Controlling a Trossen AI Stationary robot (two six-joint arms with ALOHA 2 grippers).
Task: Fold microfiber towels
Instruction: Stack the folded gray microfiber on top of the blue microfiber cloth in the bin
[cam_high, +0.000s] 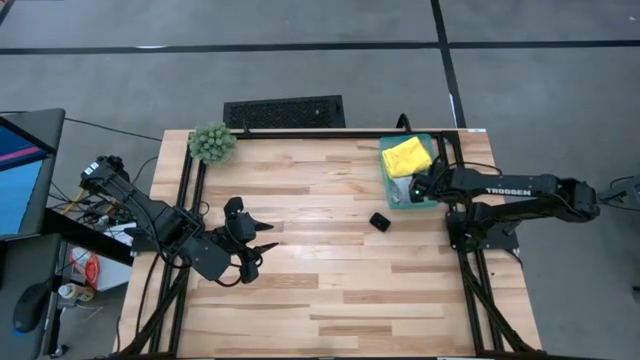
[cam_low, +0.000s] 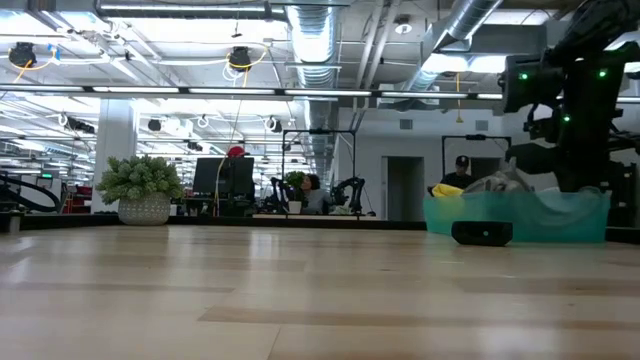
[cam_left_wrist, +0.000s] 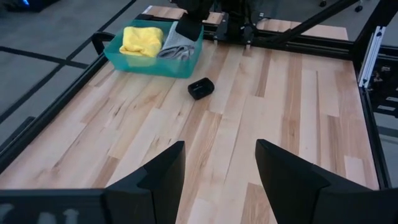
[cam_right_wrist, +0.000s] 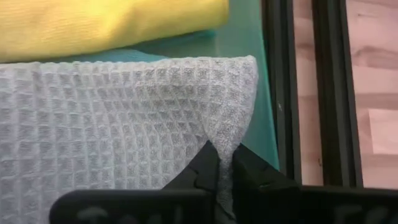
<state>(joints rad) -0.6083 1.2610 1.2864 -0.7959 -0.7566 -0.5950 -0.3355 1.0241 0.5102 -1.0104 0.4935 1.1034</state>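
A teal bin (cam_high: 386, 186) at the table's far right holds a folded yellow towel (cam_high: 406, 155) and a pale grey waffle-weave towel (cam_right_wrist: 112, 124) beside it. My right gripper (cam_right_wrist: 225, 163) reaches down into the bin and is shut on the grey towel. The grey towel rises to a small peak (cam_low: 505, 180) above the bin's rim. My left gripper (cam_left_wrist: 221, 168) hangs open above the table's left half (cam_high: 262, 245), holding nothing. Other towels are out of view. My right gripper pinches a raised pucker of the grey towel (cam_right_wrist: 225, 138) between its two fingertips, close to the towel's corner by the bin wall. The fingers come slanting down from above. The rest of the towel lies in the bin; one layer or several, I cannot tell.
A small black block (cam_high: 379, 221) lies on the wood just in front of the bin. A fuzzy green plant (cam_high: 212, 143) stands at the far left corner. Black frame rails (cam_high: 468, 280) run along the table's sides. Bare wood lies between the arms.
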